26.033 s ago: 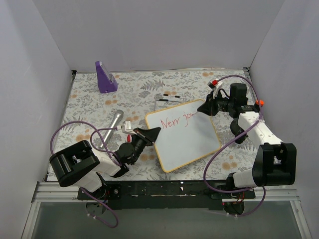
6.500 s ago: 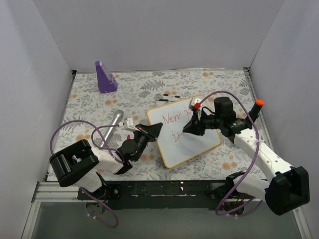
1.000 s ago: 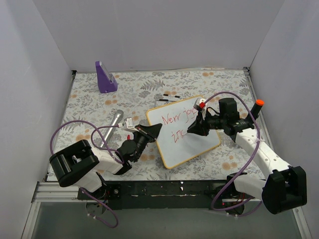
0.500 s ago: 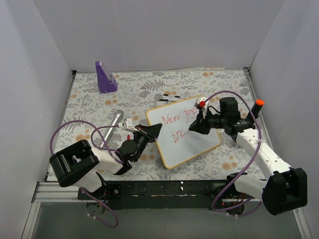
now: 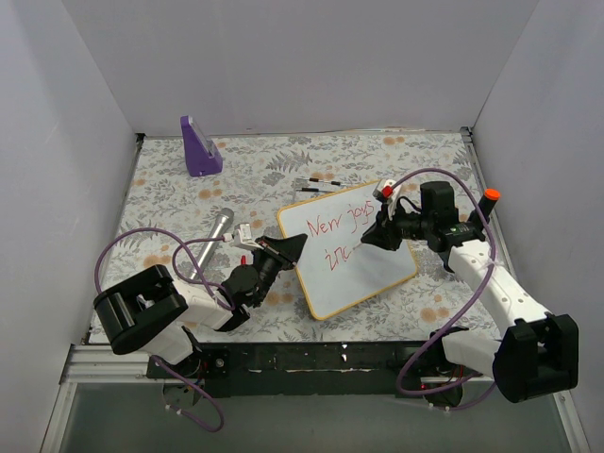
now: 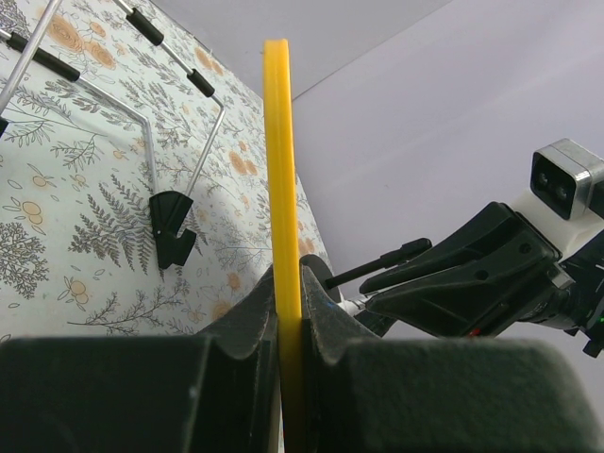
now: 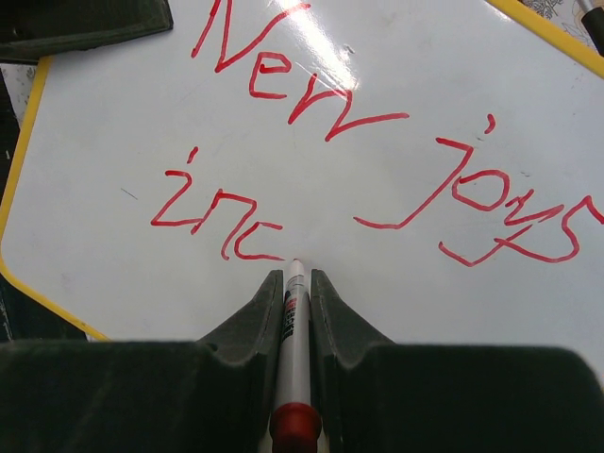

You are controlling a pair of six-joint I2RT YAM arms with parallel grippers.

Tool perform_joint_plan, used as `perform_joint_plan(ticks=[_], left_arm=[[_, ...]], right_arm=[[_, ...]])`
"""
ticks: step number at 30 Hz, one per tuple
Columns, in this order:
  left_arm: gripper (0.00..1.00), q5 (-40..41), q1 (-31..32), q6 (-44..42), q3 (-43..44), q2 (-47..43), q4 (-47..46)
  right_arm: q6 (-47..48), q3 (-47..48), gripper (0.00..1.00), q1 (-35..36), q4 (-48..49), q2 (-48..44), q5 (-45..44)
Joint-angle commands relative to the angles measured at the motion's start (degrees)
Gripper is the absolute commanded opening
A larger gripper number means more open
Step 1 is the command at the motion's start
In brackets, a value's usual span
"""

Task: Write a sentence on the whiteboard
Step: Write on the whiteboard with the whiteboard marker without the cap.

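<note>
The whiteboard, white with a yellow frame, lies tilted in the middle of the table. My left gripper is shut on its left edge, and the frame runs up between the jaws. The sentence in red reads "New joys" with "inc" below it. My right gripper is shut on a white marker with a red end. Its tip touches the board just right of the "c". From above, the right gripper hovers over the board's middle.
A purple wedge-shaped stand sits at the back left. A silver cylinder lies left of the board. A wire easel with black tips lies behind the board. White walls close in three sides.
My right gripper has moved toward the front, then slightly to the right with the marker, and the second line has grown to "inc". The left gripper and the board have stayed still.
</note>
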State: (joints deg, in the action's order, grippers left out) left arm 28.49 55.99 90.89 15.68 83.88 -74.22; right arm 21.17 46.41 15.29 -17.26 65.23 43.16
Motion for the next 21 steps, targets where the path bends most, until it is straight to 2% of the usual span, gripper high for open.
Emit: perform_joint_plan(ticks=[1,11,21], left_arm=[[0.0,-1.3,0.4,-2.4,0.7,-1.2,-11.2],[0.0,-1.2,0.4,-2.6,0.5,-1.3,-11.4],[0.0,-1.2,0.4,-2.6,0.2,-1.4,-11.7]], right_arm=[[-0.8,2.6,0.01,-0.1,2.6,0.9,2.5],[-3.9,2.1,0.01,-0.2,6.9,0.8,-3.4],[-0.9,2.0,0.01,-0.3,2.3,0.4,-4.9]])
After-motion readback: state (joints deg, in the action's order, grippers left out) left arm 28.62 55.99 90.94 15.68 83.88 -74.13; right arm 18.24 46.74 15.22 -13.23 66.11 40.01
